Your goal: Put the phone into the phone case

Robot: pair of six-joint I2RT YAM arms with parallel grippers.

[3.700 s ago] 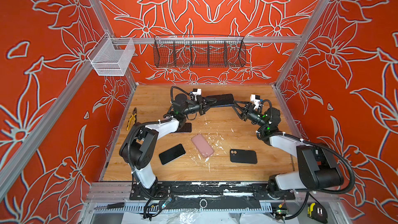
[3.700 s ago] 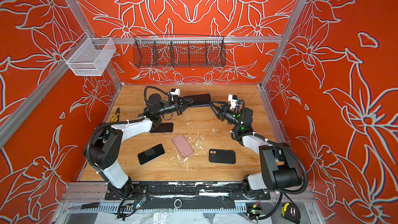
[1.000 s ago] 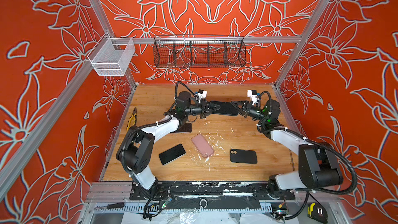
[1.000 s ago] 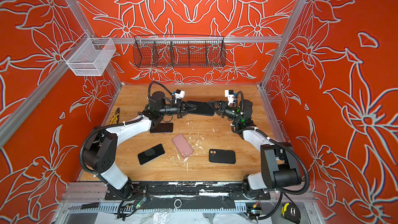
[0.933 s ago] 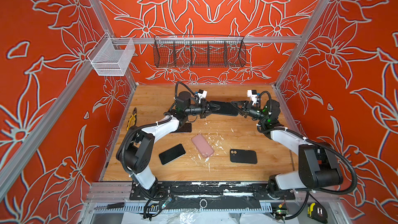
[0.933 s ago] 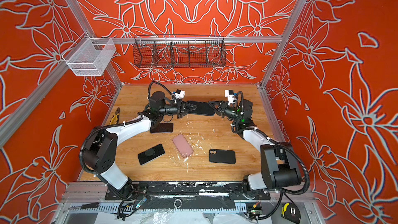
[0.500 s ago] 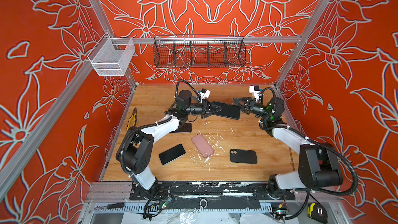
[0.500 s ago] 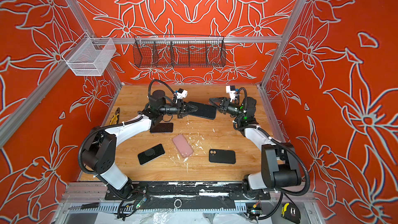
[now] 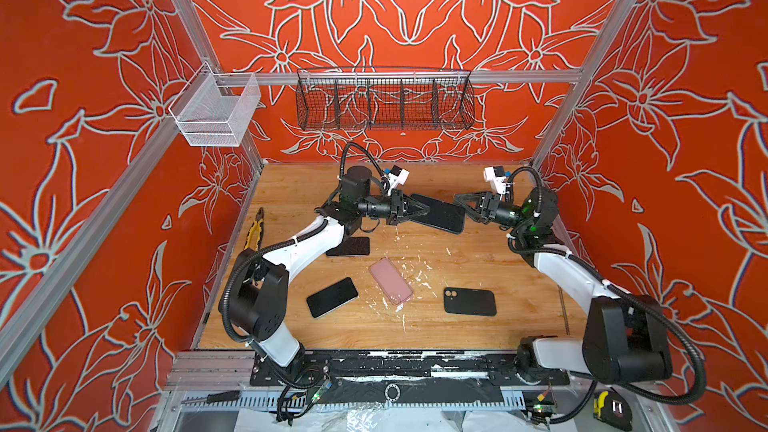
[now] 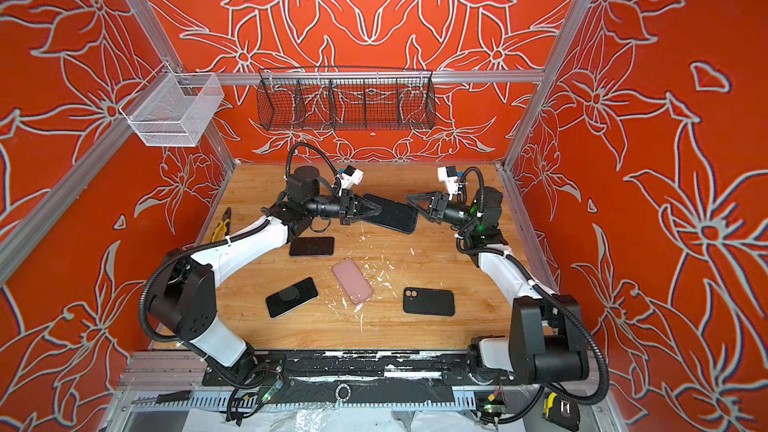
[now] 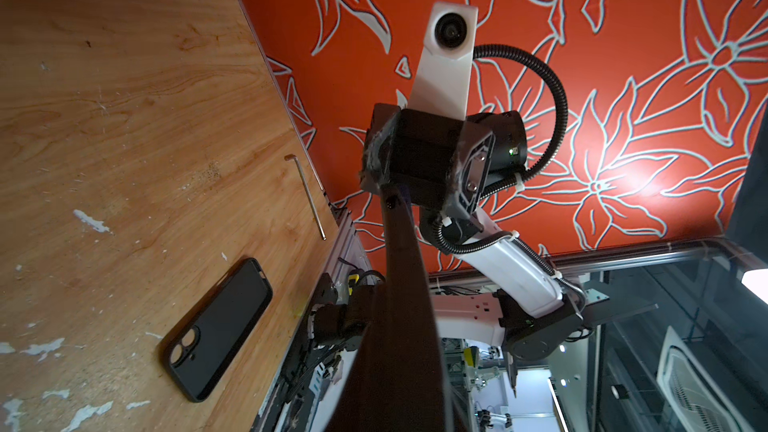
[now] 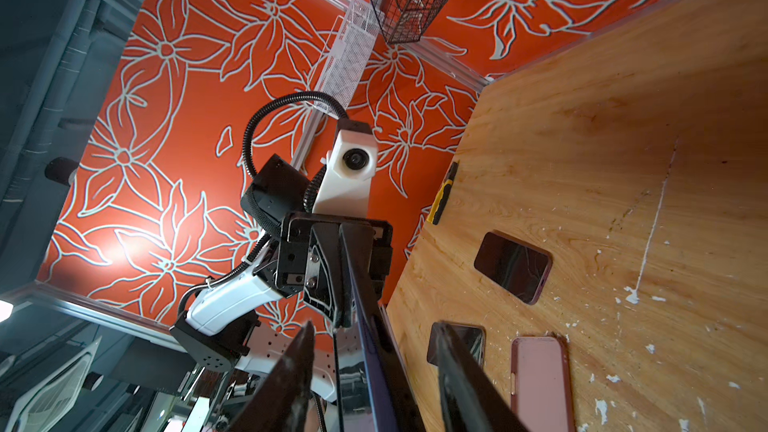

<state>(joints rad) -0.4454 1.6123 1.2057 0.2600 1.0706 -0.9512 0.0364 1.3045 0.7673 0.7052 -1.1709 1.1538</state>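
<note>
Left gripper (image 9: 422, 211), reaching in from the left of both top views, is clamped narrow on one end of a dark phone (image 9: 440, 214) and holds it in the air above the far middle of the wooden table (image 9: 478, 259), lying roughly level. Right gripper (image 9: 462, 206), coming from the right, has its jaws spread. In the right wrist view its two fingers (image 12: 291, 376) stand on either side of the phone's free end with a gap showing on each side, so it grips nothing. Nearest the front edge, right of centre in a top view, a black phone case (image 9: 469, 302) lies flat and apart from everything, its camera cutouts at its left end. Just left of it a pink phone case (image 9: 390, 281) lies at a slant, and further left sits a black phone (image 9: 332, 297). Farther back, a second dark phone (image 9: 349, 246) rests partly under the left arm, with yellow-handled pliers (image 9: 252, 230) at the table's left edge. On the back wall hangs a black wire basket (image 9: 384, 101) and, on the left wall, a white mesh basket (image 9: 216, 114).
</note>
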